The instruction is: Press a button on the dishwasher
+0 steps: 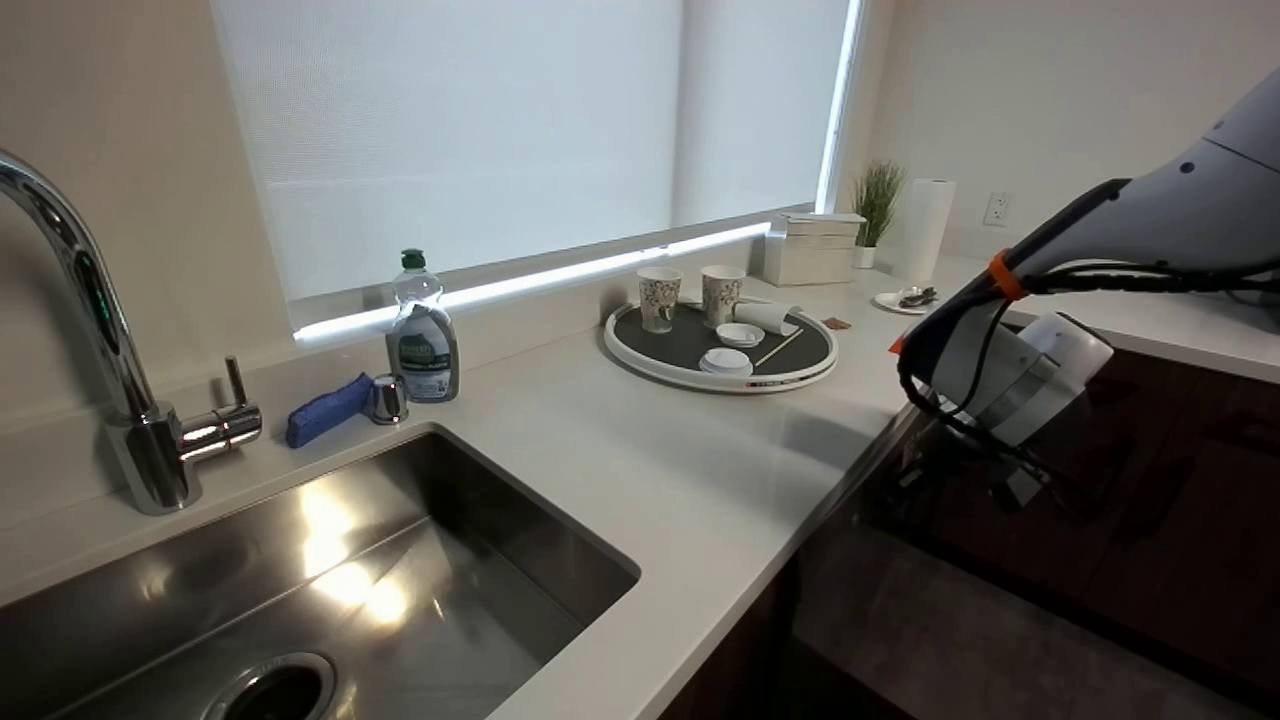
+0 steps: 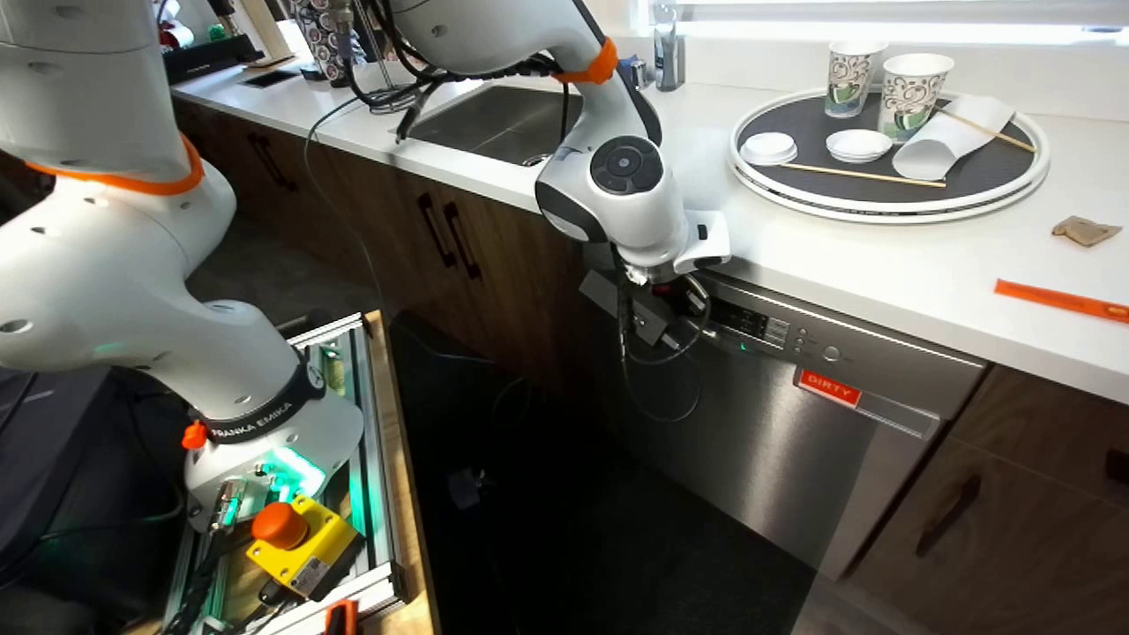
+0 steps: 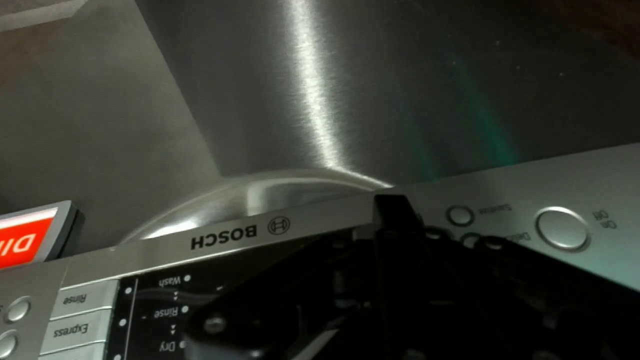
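Note:
The dishwasher point(image 2: 750, 432) is a stainless-steel, flat-fronted Bosch appliance under the counter, with a control panel along its top. In the wrist view, which stands upside down, its panel point(image 3: 220, 240) shows a large round On/Off button point(image 3: 562, 228), a small Sanitize button point(image 3: 460, 215), and Rinse point(image 3: 85, 299) and Express point(image 3: 77, 330) buttons. My gripper point(image 3: 392, 212) is shut and empty, its fingertips together in front of the panel between the Bosch logo and the round buttons. Whether it touches the panel cannot be told. In an exterior view the gripper point(image 2: 670, 322) is dark near the panel's left part.
The countertop edge point(image 2: 882, 304) overhangs just above the panel. A red DIRTY sign point(image 2: 829, 388) sticks to the front. A round tray point(image 2: 794, 198) with cups and lids stands on the counter. The sink point(image 1: 480, 600) is beside it. Loose cables point(image 2: 631, 370) hang by the gripper.

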`<move>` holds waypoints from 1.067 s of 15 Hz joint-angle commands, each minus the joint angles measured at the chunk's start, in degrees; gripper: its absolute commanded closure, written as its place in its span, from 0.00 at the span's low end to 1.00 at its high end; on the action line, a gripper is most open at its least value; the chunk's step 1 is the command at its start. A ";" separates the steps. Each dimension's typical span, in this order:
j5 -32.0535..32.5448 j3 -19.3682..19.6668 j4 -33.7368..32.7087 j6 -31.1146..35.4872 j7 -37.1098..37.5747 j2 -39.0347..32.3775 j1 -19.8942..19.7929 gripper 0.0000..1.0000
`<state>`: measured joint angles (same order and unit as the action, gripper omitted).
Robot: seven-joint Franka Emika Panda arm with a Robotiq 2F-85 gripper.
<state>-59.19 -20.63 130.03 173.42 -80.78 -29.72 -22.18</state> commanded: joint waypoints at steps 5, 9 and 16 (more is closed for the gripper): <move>-3.30 -5.98 -1.31 1.10 -6.83 -2.37 -6.66 1.00; -0.81 -4.97 0.16 0.15 -5.76 -1.58 -6.68 1.00; 0.20 -5.30 1.45 -0.39 -7.00 -0.58 -7.28 1.00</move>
<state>-59.05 -24.77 130.60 173.42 -84.56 -30.83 -27.94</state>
